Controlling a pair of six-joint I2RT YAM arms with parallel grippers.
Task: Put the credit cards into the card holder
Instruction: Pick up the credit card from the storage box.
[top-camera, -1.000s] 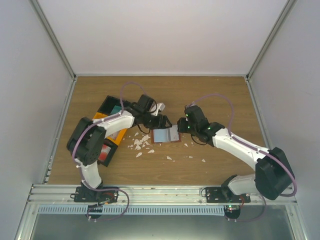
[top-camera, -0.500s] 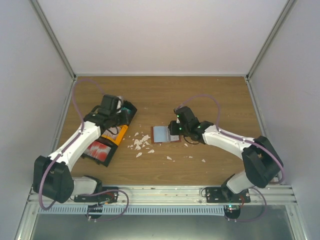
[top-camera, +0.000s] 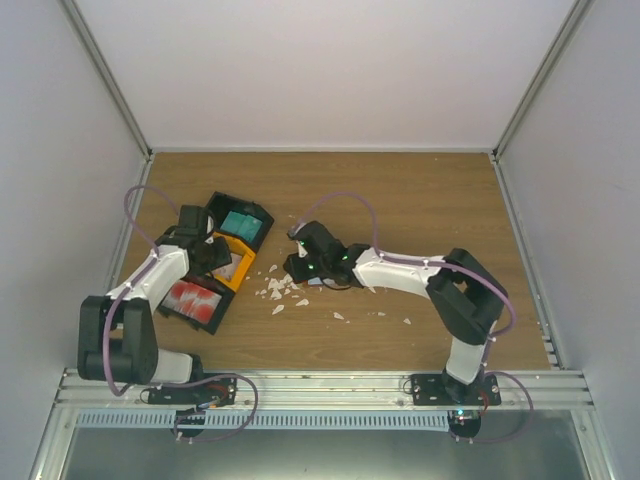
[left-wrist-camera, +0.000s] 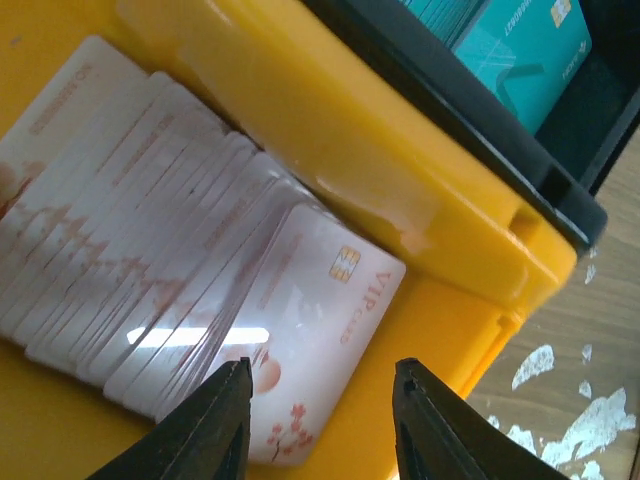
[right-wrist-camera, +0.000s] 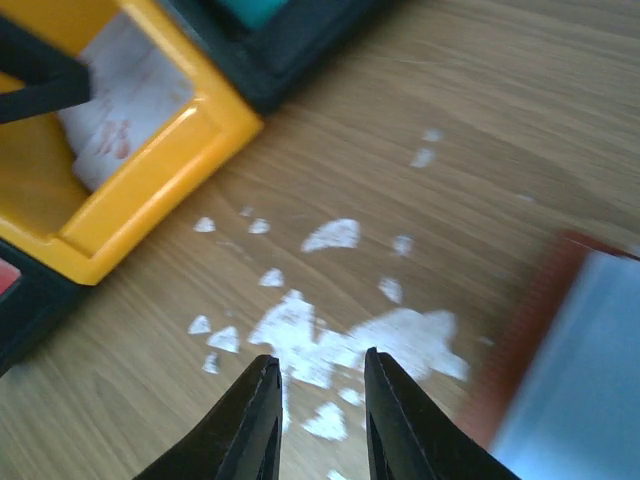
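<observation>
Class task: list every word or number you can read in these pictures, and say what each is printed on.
"VIP CARD": front pale pink plastic card in the yellow compartment.
White lettering on the teal plastic card: too blurred to read.
Print on the pink cards behind: unreadable.

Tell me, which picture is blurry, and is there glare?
Right wrist view: the card holder at the right edge is smeared, the white scraps fairly clear. Left wrist view: sharp, a bright glare streak across the pale credit cards. Top view: evenly lit.

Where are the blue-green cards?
In the top view, the teal plastic cards sit left of centre, in the far black compartment of the black-and-orange tray.
</observation>
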